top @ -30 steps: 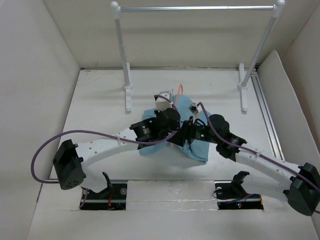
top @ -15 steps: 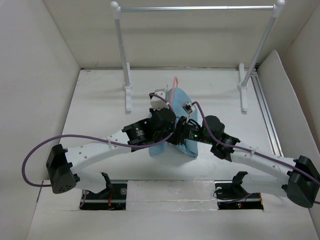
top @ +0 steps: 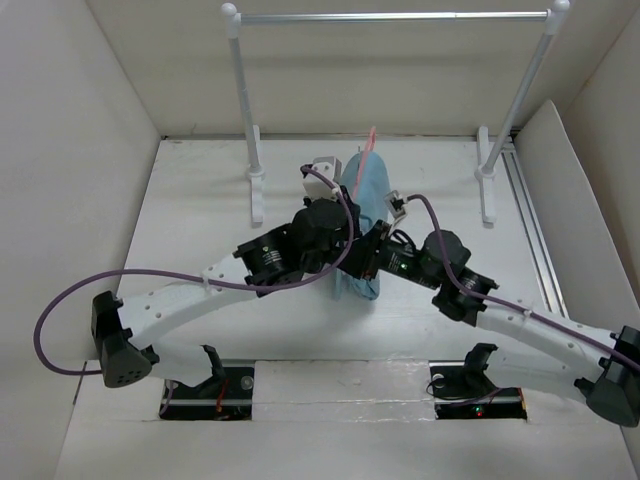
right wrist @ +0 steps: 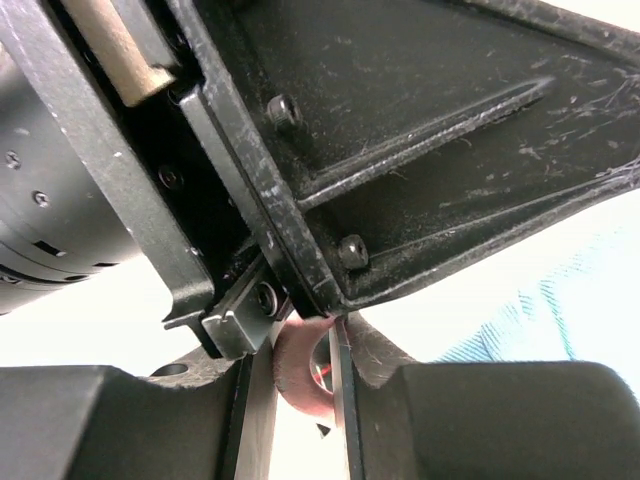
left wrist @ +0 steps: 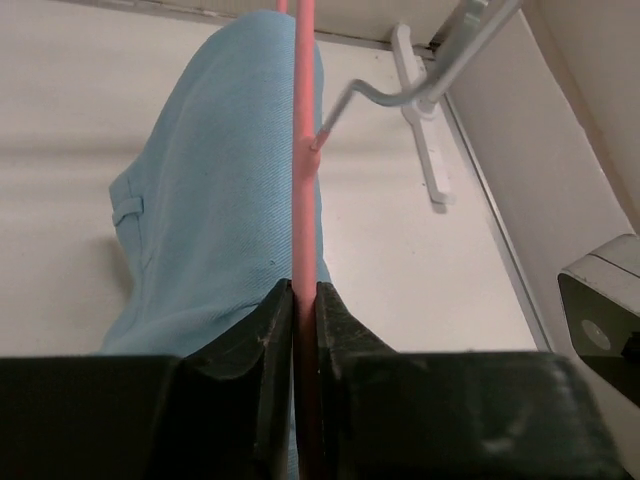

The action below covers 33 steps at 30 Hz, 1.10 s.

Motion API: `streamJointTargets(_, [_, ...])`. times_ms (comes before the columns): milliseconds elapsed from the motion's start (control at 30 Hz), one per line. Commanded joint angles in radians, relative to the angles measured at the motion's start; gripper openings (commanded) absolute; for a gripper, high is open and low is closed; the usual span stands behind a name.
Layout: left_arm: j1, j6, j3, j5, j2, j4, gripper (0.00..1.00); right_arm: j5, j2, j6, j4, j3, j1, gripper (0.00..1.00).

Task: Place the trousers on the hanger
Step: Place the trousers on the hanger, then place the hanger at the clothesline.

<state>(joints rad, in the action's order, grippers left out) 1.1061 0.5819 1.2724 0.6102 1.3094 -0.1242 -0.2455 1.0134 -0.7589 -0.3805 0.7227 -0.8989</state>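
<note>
The light-blue trousers (top: 362, 195) hang folded over the pink hanger (top: 372, 142), held upright above the table's middle. My left gripper (top: 348, 225) is shut on the hanger's pink bar (left wrist: 303, 150). The trousers (left wrist: 215, 210) drape to the left of the bar, and the metal hook (left wrist: 395, 95) points right. My right gripper (top: 368, 262) is shut on a curved pink part of the hanger (right wrist: 300, 372), right below the left gripper's black body (right wrist: 400, 150). A strip of trousers (right wrist: 570, 305) shows on the right.
The silver-white garment rail (top: 390, 17) spans the back on two upright posts (top: 243, 100) (top: 522, 90) with feet on the table. White walls close in the left, back and right sides. A metal track (top: 530, 220) runs along the right edge.
Both arms have moved up. They have raised the hanger upright, lifting the trousers off the table, so the cloth now hangs in a narrower fold.
</note>
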Motion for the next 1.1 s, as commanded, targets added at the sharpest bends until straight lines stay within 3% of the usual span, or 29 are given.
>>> streamJointTargets(0, [0.012,-0.04,0.11,-0.053,-0.073,0.164,0.09,0.057,-0.045,0.03,-0.06,0.107,-0.008,0.0])
streamJointTargets(67, [0.012,-0.066,0.136,-0.075,-0.085,0.184,0.23,0.045,-0.044,0.044,-0.023,0.148,0.003,0.0])
streamJointTargets(267, [-0.022,-0.076,0.217,-0.147,-0.117,0.173,0.49,-0.035,-0.021,0.043,-0.061,0.198,0.066,0.0])
streamJointTargets(367, [-0.046,-0.082,0.237,-0.145,-0.139,0.175,0.56,-0.06,-0.015,0.058,-0.043,0.227,0.106,0.0])
streamJointTargets(567, [-0.091,-0.111,0.263,-0.109,-0.168,0.159,0.58,-0.142,-0.007,0.088,-0.006,0.279,0.207,0.0])
streamJointTargets(800, [-0.091,-0.088,0.18,-0.128,-0.22,0.133,0.58,-0.308,0.039,0.159,0.11,0.471,0.446,0.0])
streamJointTargets(1067, [-0.091,-0.05,0.101,-0.096,-0.26,0.054,0.57,-0.426,0.16,0.146,0.036,0.667,0.685,0.0])
